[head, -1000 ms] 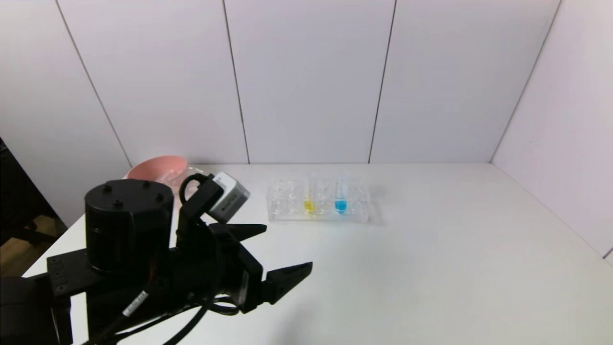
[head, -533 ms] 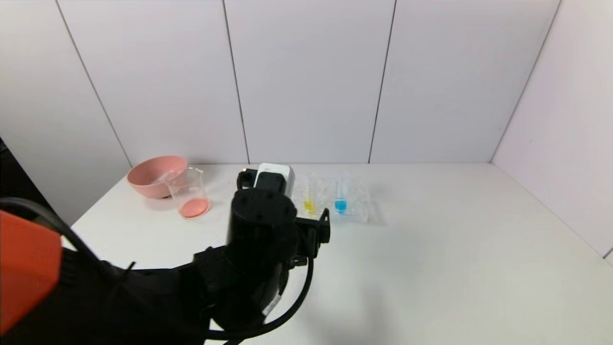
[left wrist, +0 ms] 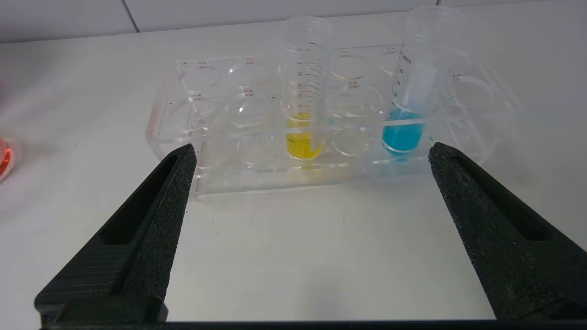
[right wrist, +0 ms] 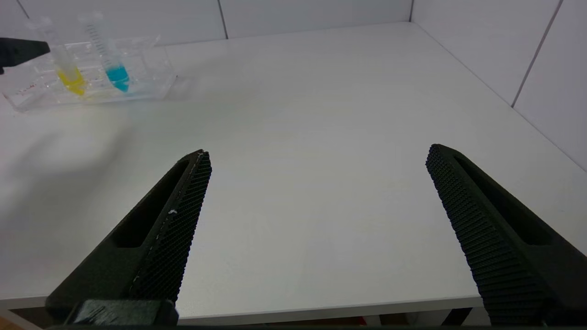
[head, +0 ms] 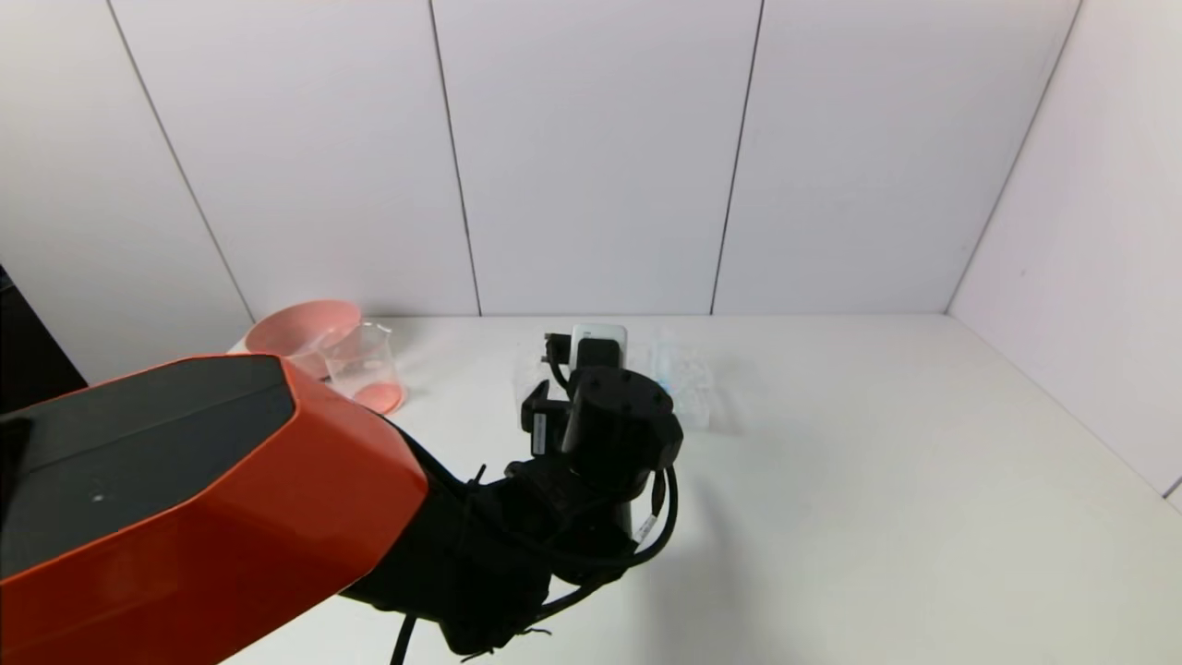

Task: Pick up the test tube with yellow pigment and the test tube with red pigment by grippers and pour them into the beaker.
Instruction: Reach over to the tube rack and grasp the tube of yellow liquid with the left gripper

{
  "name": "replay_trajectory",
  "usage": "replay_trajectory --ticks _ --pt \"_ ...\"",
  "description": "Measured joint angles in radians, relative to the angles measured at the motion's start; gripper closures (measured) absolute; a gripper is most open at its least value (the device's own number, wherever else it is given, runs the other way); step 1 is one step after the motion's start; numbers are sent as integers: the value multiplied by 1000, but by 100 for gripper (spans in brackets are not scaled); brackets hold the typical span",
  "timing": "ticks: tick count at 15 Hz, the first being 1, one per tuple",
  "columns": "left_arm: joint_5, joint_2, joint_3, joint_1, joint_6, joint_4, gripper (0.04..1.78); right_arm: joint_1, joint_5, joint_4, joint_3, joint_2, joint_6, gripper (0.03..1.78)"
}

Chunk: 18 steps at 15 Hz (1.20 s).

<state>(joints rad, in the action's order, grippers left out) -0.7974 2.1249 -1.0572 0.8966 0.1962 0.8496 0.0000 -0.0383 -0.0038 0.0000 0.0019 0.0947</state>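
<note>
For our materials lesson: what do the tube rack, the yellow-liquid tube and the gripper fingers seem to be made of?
Tube rack: clear, glossy, probably acrylic; you see the table through its flat plates. Yellow-liquid tube: transparent, glass or plastic, with printed graduation marks; which one is unclear. Left gripper fingers: matt black, grainy, likely moulded or printed plastic.

Bright, even overhead light; soft grey shadows on the bench (head: 877, 480), mild glare on the rack (left wrist: 220, 178), close arm casing (head: 185, 499) slightly soft.
</note>
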Motion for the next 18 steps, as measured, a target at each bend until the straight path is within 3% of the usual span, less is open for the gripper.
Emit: replay_trajectory --ticks 9,13,16,18 --pt "51 162 -247 -88 -56 -5 6 0 0 0 0 0 0 10" --pt "53 192 -280 -96 -58 -4 6 0 0 0 0 0 0 10" --pt "53 197 -283 -97 -58 -2 22 0 0 0 0 0 0 10" --pt "53 197 -284 -97 -58 -2 45 0 0 0 0 0 0 10"
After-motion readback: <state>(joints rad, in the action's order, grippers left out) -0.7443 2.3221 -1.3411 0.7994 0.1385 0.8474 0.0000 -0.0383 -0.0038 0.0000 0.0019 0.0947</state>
